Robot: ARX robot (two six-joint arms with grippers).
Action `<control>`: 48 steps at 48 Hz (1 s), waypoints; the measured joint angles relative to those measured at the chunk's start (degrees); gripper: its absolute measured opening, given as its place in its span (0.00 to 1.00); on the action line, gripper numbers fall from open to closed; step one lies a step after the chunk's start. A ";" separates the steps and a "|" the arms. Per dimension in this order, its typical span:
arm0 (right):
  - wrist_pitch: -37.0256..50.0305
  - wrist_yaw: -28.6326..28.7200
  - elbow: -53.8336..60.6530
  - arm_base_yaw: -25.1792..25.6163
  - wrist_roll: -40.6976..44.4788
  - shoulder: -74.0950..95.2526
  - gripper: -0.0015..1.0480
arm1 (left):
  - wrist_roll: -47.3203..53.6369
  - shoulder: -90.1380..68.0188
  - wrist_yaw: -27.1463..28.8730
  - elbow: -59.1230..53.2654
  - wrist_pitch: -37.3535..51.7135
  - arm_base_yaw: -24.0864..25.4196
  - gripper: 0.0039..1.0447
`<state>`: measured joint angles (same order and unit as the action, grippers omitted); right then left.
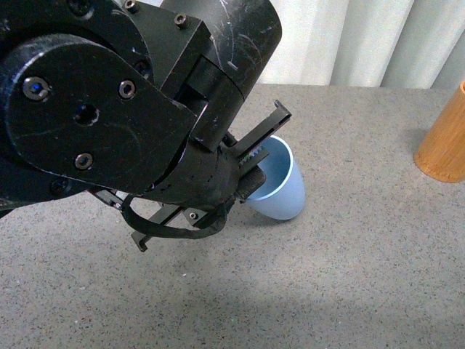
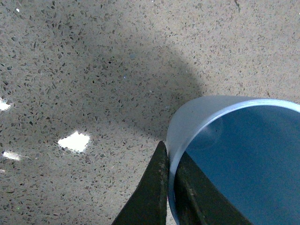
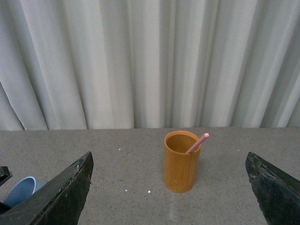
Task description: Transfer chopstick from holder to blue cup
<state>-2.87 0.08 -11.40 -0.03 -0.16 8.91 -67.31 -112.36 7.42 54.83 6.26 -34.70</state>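
My left gripper [image 1: 251, 174] is shut on the rim of the light blue cup [image 1: 280, 185], which is tilted with its base on the grey table. In the left wrist view the fingers [image 2: 154, 187] pinch the blue cup [image 2: 220, 140] wall, one inside and one outside. The cup looks empty. The orange-brown holder [image 3: 181, 161] stands upright ahead of my open right gripper [image 3: 171, 187], with one pinkish-red chopstick [image 3: 198, 142] leaning out of it. The holder also shows at the right edge of the front view [image 1: 445, 142]. The cup shows at the edge of the right wrist view [image 3: 21, 190].
The speckled grey table [image 1: 363, 276] stretches around both things. A white pleated curtain [image 3: 140, 61] hangs behind the table's far edge. My left arm's black body [image 1: 109, 109] fills the upper left of the front view.
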 joint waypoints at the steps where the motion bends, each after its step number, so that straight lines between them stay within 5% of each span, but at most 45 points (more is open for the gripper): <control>1: 0.00 -0.02 0.00 0.00 0.00 0.00 0.91 | 0.00 -0.09 0.04 0.07 -0.02 -0.04 0.03; 40: 0.00 0.00 0.00 0.00 0.00 0.00 0.91 | 2.32 -0.87 1.79 1.79 -1.73 -0.31 0.04; 48: 0.00 0.00 0.00 0.00 0.00 0.00 0.91 | 2.62 -0.87 1.75 2.23 -1.73 -0.28 0.28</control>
<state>-2.87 0.08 -11.40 -0.03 -0.16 8.91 -64.69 -113.23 9.17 57.06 4.54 -34.98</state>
